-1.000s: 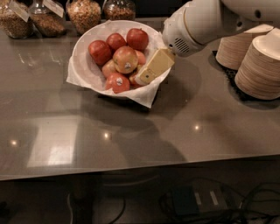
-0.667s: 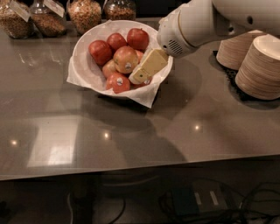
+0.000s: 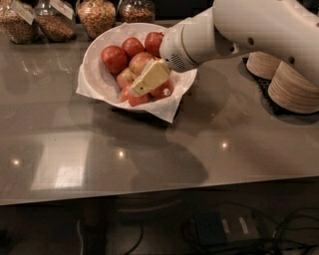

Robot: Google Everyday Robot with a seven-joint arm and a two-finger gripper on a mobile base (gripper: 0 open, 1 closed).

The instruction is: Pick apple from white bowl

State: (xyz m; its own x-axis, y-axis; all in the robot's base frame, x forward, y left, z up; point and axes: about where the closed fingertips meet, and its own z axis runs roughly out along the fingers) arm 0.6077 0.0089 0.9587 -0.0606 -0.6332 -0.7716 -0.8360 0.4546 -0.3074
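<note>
The white bowl (image 3: 95, 60) stands at the back of the grey counter, lined with a white paper sheet whose corner hangs over the front rim. It holds several apples. The palest apple (image 3: 138, 62), yellow-gold with a red blush, lies in the middle among darker red apples (image 3: 113, 58). My gripper (image 3: 148, 78), a yellowish piece on the end of the white arm (image 3: 199, 40), reaches in from the right. It is low over the front of the pile, just in front of the pale apple, and hides part of the front apples.
Glass jars of grains (image 3: 95, 15) stand behind the bowl at the back left. Stacks of beige paper bowls (image 3: 294, 87) sit on a dark mat at the right. The counter's front edge (image 3: 159, 191) runs across; cables lie on the floor below.
My gripper has moved left and further into the bowl, from its right rim to over the front apples beside the pale apple. The apples have not moved.
</note>
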